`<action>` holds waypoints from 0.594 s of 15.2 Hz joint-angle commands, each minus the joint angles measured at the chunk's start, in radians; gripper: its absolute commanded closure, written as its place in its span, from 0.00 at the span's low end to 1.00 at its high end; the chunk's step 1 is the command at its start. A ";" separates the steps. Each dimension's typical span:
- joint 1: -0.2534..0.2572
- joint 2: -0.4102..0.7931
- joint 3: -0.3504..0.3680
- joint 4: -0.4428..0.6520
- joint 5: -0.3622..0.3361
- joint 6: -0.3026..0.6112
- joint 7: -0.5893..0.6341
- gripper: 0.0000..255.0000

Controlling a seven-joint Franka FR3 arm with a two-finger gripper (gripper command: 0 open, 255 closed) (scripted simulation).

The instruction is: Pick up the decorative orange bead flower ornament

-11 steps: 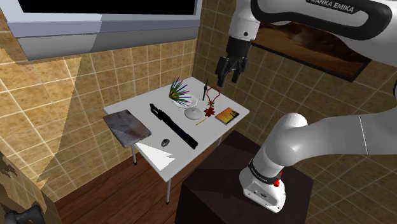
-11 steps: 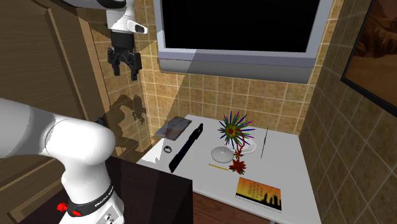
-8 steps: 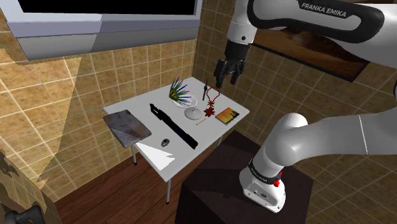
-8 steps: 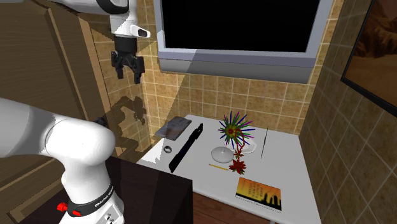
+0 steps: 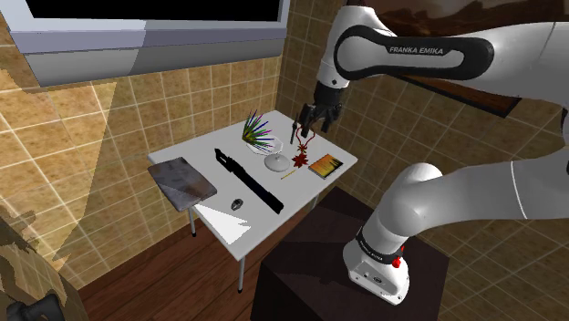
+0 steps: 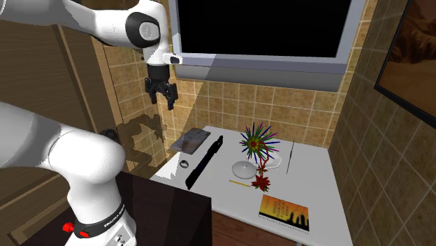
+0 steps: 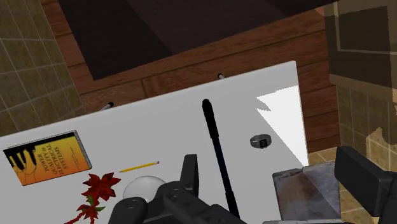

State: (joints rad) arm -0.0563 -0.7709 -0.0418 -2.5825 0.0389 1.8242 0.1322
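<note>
— Any hold on the pincer [image 5: 312,125]?
— None. Spread wide, fingers [image 7: 189,177] well apart, clasping nothing.
— Height?
— High over the white table [image 5: 205,150], touching nothing on it.
— Whereabouts of the red-orange bead flower [image 5: 299,162]?
— Down below the pincer and well apart from it, lying on the table. Seen along the pincer, outside the gap between the fingers, off past one finger and not between them.
— Close company for the flower?
— A white dome [image 7: 142,188] just beside it, nearer the pincer's finger. An orange book [image 7: 44,158] near it on the side away from the pincer, and a yellow pencil [image 7: 139,167] close by.
— Within the gap, far beneath?
— A long black bar [image 7: 219,149] close to one finger, a small dark ring [image 7: 259,140] next to that, and a grey slab [image 7: 305,191] towards the other finger.
— Anything more under there?
— Not in the gap. A spiky many-coloured ball [image 6: 257,142] is elsewhere on the table, close to the flower's stem.
</note>
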 commanded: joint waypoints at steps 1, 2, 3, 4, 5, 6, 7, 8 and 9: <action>-0.016 0.041 -0.009 -0.035 -0.013 0.096 0.000 0.00; -0.025 0.061 -0.016 -0.049 -0.021 0.138 -0.002 0.00; -0.035 0.082 -0.022 -0.062 -0.028 0.182 -0.003 0.00; -0.043 0.106 -0.029 -0.074 -0.035 0.225 -0.004 0.00; -0.052 0.131 -0.035 -0.084 -0.041 0.269 -0.005 0.00; -0.061 0.158 -0.042 -0.093 -0.048 0.313 -0.006 0.00; -0.070 0.186 -0.049 -0.100 -0.054 0.357 -0.007 0.00; -0.078 0.216 -0.057 -0.105 -0.060 0.402 -0.008 0.00; -0.086 0.248 -0.064 -0.109 -0.065 0.446 -0.009 0.00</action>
State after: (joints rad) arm -0.1316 -0.5512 -0.0954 -2.6839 -0.0179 2.2223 0.1276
